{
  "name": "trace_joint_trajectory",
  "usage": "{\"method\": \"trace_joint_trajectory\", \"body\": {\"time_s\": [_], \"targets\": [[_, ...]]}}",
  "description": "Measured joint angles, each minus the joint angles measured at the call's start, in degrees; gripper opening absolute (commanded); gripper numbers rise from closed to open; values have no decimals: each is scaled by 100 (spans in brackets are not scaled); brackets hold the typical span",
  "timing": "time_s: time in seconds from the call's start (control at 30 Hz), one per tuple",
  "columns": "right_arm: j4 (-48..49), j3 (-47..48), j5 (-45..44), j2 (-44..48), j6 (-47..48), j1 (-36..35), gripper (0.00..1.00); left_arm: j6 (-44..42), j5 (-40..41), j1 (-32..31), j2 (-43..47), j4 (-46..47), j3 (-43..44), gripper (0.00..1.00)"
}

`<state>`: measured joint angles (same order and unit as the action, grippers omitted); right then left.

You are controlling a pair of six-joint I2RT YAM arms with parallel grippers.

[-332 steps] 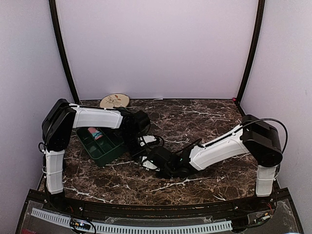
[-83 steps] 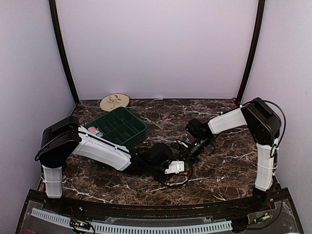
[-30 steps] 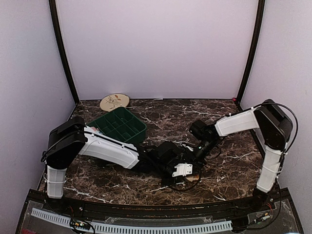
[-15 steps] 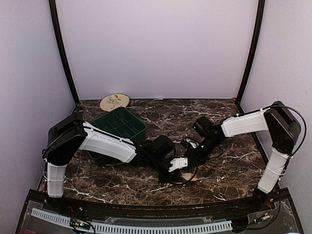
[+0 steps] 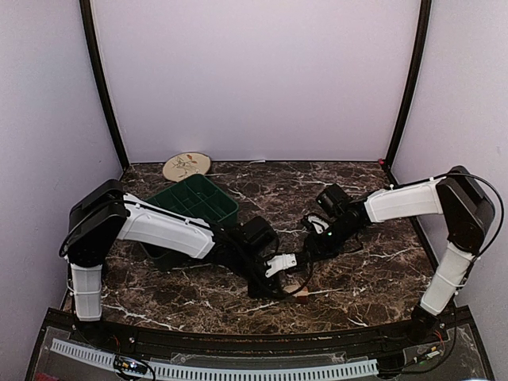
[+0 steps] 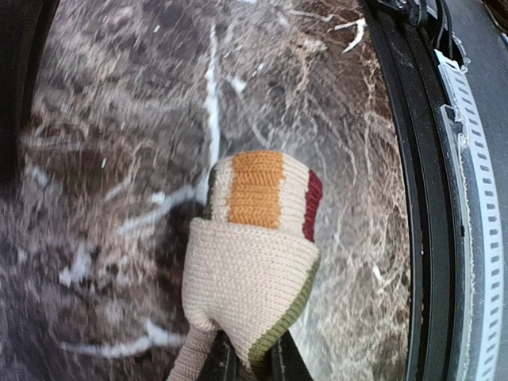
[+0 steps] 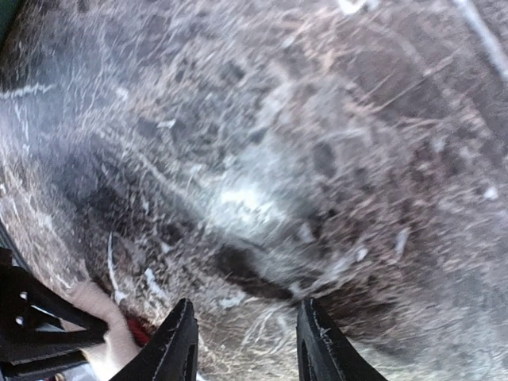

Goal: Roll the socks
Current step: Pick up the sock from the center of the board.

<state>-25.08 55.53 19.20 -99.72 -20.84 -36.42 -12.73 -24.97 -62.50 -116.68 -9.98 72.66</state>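
Biggest movers first: the left arm [image 5: 163, 226] now lies closer to the green tray [image 5: 208, 208] than half a second ago, its wrist pulled in along the counter [image 5: 373, 270]. The right arm [image 5: 401, 200] stretches flatter and has drawn off, farther from the tray than a second back. So the two-arm huddle off the tray's near right corner is breaking up, and by my read that leaves the bundle to the left arm alone. The striped sock [image 6: 254, 254] sits off that same corner, toward the counter's front edge, doubled over itself into a fat cream-and-orange wad with a dark red edge showing. It looks rolled, or very nearly. The left claw [image 6: 248, 367] is clenched on the sock's lower end, fingers tight together with fabric pinched between them. The right claw [image 7: 248, 349] stands partly parted over bare marble, gripping nothing. Now the murky bits: the overhead view shows only a tan sliver of the sock under the left wrist, and whether the wad rests on the counter or hangs just clear I cannot tell. The right wrist view is smeared with blur, and the pale and red scrap at its lower left is probably that same sock, but I cannot be sure. The pink sock is nowhere in sight, and the left arm covers the tray's near left side.
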Motion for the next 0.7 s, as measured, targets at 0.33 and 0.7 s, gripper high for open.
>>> {"method": "trace_joint_trajectory", "body": {"time_s": [0.33,0.7], "targets": [[170,61,-610,0,-111,59,42,1113,791,573,422,-1220,142,0],[240,74,-975,13,-225,76,41,2806,2446,955,1025,-2208,804,0]]}}
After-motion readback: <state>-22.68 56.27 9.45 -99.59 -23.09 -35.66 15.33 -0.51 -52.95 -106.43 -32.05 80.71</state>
